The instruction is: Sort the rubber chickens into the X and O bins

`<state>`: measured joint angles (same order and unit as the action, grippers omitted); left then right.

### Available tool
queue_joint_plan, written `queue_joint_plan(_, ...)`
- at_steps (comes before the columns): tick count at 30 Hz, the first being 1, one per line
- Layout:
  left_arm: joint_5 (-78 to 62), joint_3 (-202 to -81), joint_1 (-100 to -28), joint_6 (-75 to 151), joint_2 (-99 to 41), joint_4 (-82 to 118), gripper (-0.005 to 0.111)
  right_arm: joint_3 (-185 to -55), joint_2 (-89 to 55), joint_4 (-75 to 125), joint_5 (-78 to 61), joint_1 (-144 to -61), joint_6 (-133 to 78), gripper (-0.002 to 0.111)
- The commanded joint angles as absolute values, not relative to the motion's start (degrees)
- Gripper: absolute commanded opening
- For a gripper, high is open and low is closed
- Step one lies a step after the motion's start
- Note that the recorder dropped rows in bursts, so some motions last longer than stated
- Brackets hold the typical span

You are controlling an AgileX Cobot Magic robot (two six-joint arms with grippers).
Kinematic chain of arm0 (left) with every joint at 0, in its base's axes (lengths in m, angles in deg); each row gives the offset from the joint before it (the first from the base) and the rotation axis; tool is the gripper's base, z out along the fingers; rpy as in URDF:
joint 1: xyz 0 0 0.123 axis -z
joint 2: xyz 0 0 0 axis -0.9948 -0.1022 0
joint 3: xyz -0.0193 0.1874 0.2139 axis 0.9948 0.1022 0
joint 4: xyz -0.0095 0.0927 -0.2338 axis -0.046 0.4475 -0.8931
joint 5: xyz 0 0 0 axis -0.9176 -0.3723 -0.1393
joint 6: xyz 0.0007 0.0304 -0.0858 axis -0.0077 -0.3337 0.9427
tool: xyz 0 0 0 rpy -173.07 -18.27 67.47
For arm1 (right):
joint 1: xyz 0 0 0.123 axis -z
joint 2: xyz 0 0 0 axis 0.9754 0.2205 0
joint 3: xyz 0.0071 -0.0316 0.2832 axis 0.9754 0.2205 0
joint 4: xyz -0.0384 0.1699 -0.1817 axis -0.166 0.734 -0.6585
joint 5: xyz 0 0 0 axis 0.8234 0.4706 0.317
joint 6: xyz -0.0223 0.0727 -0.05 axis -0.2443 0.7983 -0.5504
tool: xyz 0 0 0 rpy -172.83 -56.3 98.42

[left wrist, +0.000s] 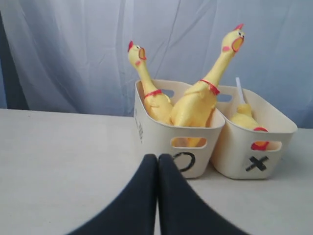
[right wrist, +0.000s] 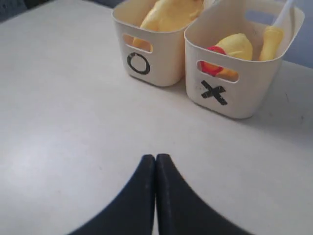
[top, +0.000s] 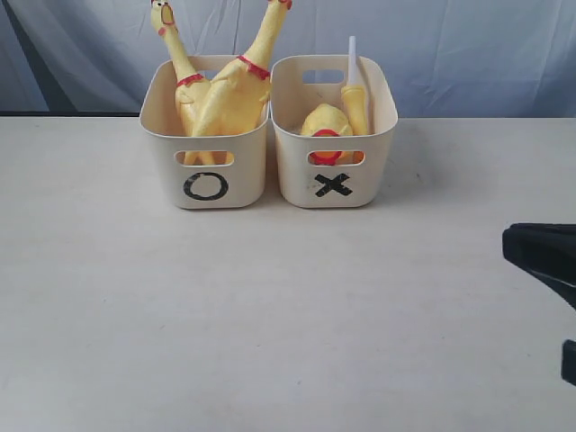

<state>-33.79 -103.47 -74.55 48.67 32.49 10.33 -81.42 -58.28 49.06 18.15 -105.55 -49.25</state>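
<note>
Two cream bins stand side by side at the back of the table. The O bin (top: 205, 171) on the left holds two long yellow rubber chickens (top: 236, 85) that lean upright with their necks sticking out. The X bin (top: 333, 175) on the right holds a round headless body (top: 324, 121) and a head-and-neck piece on a white stick (top: 355, 94). My left gripper (left wrist: 157, 157) is shut and empty, low over the table in front of the O bin (left wrist: 178, 142). My right gripper (right wrist: 155, 157) is shut and empty, well short of the X bin (right wrist: 230, 93). Its dark body (top: 540, 252) shows at the right edge.
A pale wrinkled curtain (top: 450, 45) hangs behind the table. The light tabletop (top: 270, 315) stretches bare in front of the bins.
</note>
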Motion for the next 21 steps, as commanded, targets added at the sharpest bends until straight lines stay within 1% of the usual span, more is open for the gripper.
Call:
queue_joint_plan(1,-33.4,-103.2,-77.9,48.7,37.5,10.2,0.000,-78.2,-66.0,55.5,9.0,-105.3,-49.2,0.000)
queue_joint_plan(3,-33.4,-103.2,-78.9,48.7,39.7,10.2,0.000,-77.5,-69.5,56.5,5.9,-105.3,-49.2,0.000)
queue_joint_plan(9,-33.4,-103.2,-79.0,48.7,40.7,10.2,0.000,-77.5,-75.3,56.1,6.5,-105.3,-49.3,0.000)
queue_joint_plan(21,-33.4,-103.2,-79.0,48.7,40.7,10.2,0.000,-77.5,-76.6,56.3,6.4,-105.3,-49.3,0.000)
